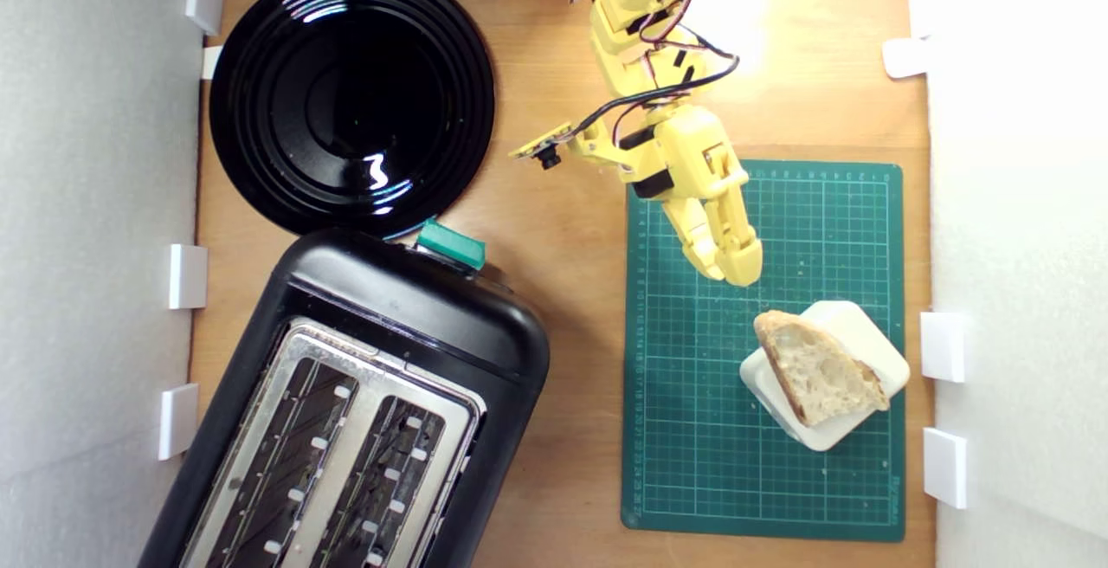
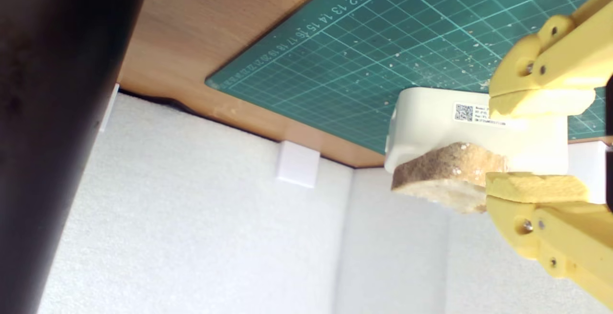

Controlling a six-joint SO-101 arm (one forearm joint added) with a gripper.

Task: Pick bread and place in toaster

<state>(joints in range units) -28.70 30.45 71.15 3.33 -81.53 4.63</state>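
The bread (image 1: 818, 369) is a wedge slice with pale holey crumb and brown crust. It lies on top of a cream rounded-square block (image 1: 874, 347) on the green cutting mat (image 1: 684, 429), at the exterior view's right. My yellow gripper (image 1: 737, 269) hovers over the mat a short way from the bread's crust end, apart from it. In the wrist view the gripper (image 2: 536, 144) is open, and the bread (image 2: 445, 175) and block (image 2: 431, 117) lie just beyond its fingertips (image 2: 536, 187). The black toaster (image 1: 363, 412) with silver top and teal lever (image 1: 450, 245) stands at the exterior view's lower left.
A round glossy black plate (image 1: 351, 96) lies behind the toaster at the exterior view's upper left. White foam walls (image 1: 95, 248) with small white blocks border the wooden table on both sides. The toaster's dark side (image 2: 48, 113) fills one edge of the wrist view.
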